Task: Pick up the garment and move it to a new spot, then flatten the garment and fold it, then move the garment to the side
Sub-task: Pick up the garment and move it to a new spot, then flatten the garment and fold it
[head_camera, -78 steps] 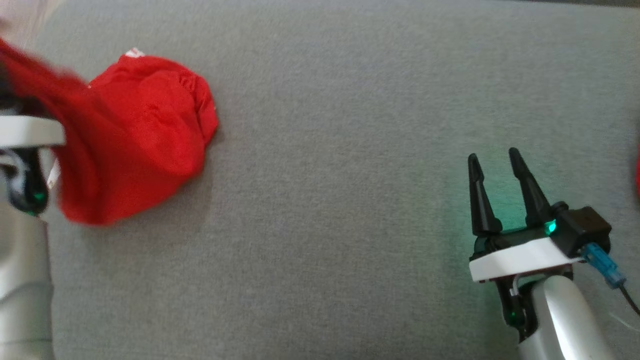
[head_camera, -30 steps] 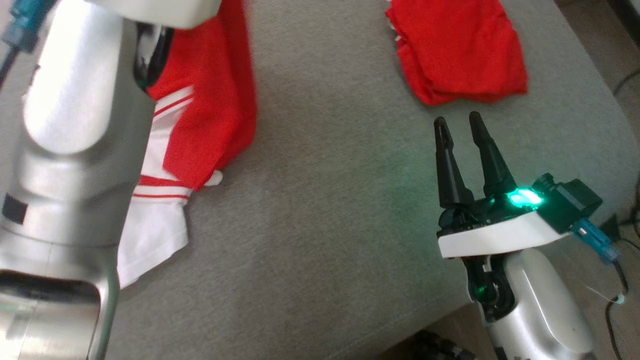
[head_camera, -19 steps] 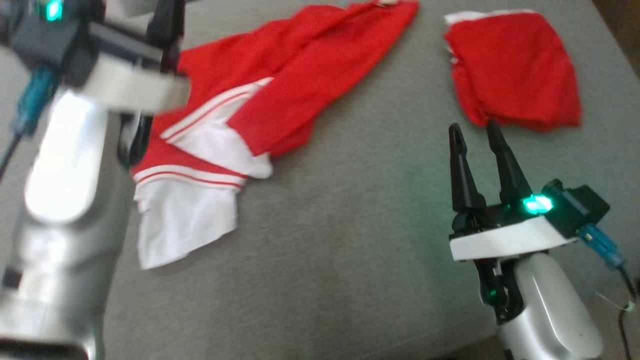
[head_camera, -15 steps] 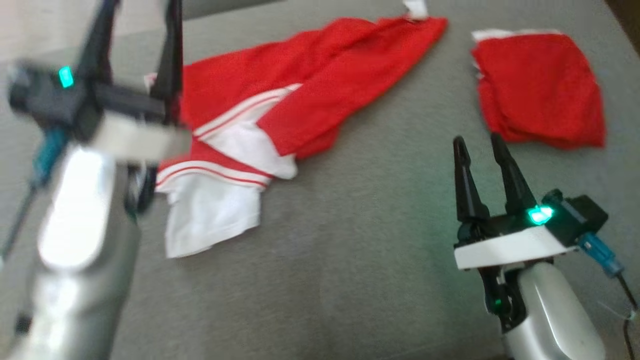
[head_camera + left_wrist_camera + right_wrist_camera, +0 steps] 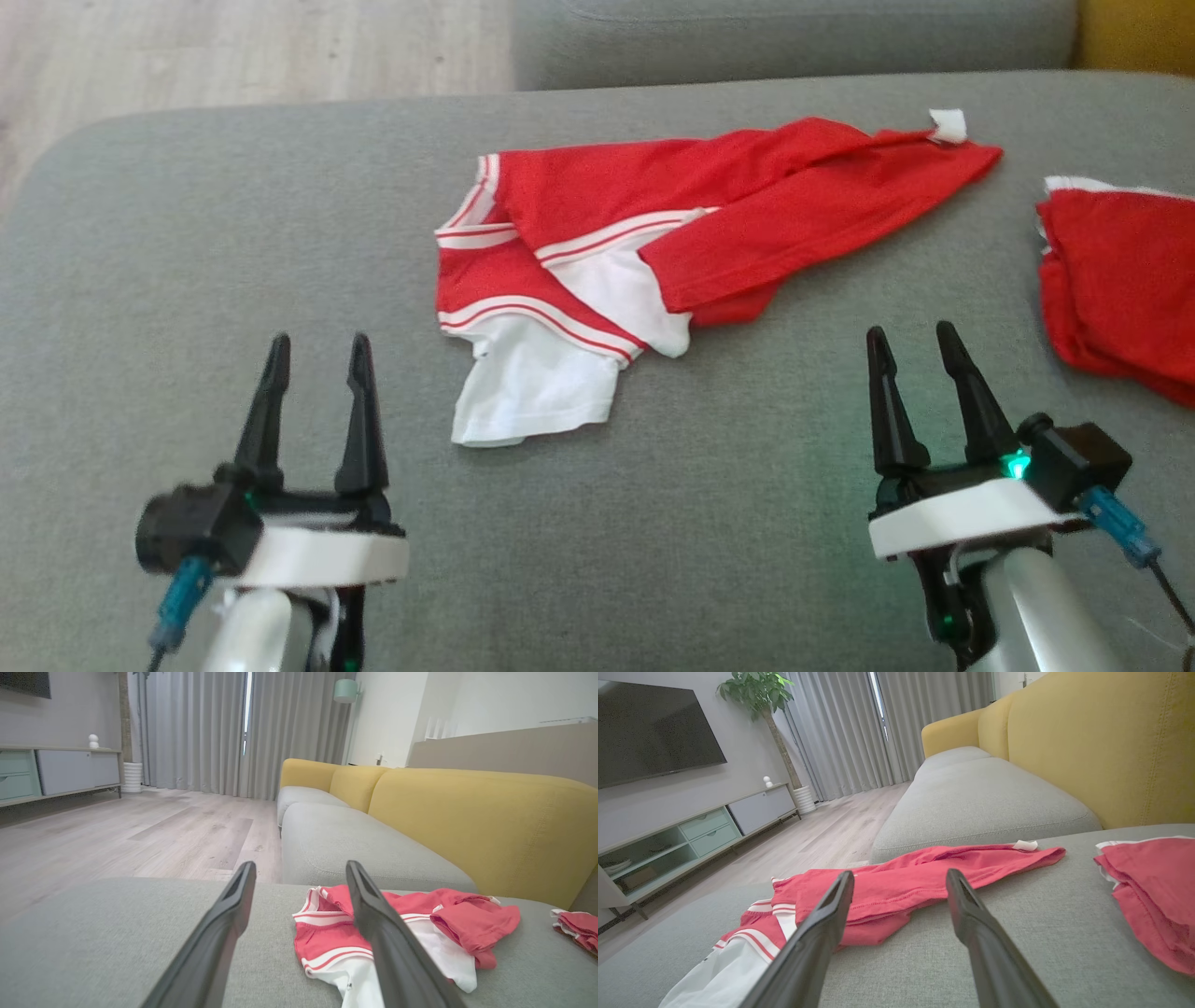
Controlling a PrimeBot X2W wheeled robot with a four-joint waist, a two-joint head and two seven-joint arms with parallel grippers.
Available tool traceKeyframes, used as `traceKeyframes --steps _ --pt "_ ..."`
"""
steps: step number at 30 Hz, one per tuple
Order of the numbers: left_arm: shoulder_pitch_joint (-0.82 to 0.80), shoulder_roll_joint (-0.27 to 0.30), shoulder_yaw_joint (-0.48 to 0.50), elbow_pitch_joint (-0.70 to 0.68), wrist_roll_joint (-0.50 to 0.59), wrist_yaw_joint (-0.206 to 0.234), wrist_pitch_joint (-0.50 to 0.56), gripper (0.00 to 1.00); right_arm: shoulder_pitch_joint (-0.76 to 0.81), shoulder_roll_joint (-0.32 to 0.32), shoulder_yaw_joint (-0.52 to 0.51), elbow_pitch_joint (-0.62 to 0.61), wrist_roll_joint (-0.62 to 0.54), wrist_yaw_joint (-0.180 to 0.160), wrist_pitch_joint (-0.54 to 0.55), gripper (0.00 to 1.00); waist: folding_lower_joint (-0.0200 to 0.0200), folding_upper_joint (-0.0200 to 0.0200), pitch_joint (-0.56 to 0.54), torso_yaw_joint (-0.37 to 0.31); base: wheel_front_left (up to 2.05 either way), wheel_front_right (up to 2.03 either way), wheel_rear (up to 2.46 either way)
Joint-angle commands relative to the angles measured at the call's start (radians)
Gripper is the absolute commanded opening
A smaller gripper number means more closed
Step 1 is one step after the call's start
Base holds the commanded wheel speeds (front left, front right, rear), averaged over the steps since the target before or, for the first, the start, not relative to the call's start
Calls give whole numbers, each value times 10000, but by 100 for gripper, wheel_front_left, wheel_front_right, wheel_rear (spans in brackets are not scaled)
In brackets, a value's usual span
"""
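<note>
The garment (image 5: 653, 252), red with white panels and stripes, lies crumpled and stretched across the middle of the grey cushion (image 5: 187, 261); it also appears in the left wrist view (image 5: 387, 933) and the right wrist view (image 5: 896, 886). My left gripper (image 5: 317, 347) rests open at the lower left, short of the garment's white corner, holding nothing. My right gripper (image 5: 910, 338) stands open at the lower right, below the garment's red end, also holding nothing.
A second red garment (image 5: 1120, 280), folded, lies at the cushion's right edge (image 5: 1153, 891). Beyond the cushion are another grey seat (image 5: 355, 844), yellow sofa backs (image 5: 486, 821) and wooden floor (image 5: 233, 47).
The left gripper has let go of the garment, which now lies on the cushion, and drawn back to the lower left. The head camera has shifted greatly. The right gripper stays open.
</note>
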Motion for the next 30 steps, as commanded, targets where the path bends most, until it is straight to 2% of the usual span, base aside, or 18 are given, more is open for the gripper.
traceKeyframes --steps 1,6,12,21,25,30 --pt "-226 -120 503 -459 126 33 -78 100 -85 -24 154 -200 -103 -9 -107 100 2 -1 -110 204 0 0 0" --pt "-61 -540 816 -583 260 -67 -79 100 -264 -24 195 -182 -466 -9 -107 100 2 -1 38 420 0 0 0" --pt "-261 -726 827 -477 455 -333 -79 100 -866 -24 660 50 -1090 -9 142 100 2 -1 379 753 0 0 0" --pt "-725 -886 462 -252 428 -557 -79 100 -2669 -223 1661 1668 -2470 -9 1110 100 2 -1 1056 1668 0 0 0" --pt "-812 -892 154 -218 141 -442 -79 100 -3251 -418 1628 2603 -3152 -9 1341 100 2 -1 1142 2087 0 0 0" --pt "-772 -894 113 -220 24 -308 -79 100 -3631 -381 1085 3391 -3581 -9 1226 100 2 -1 1128 2343 0 0 0"
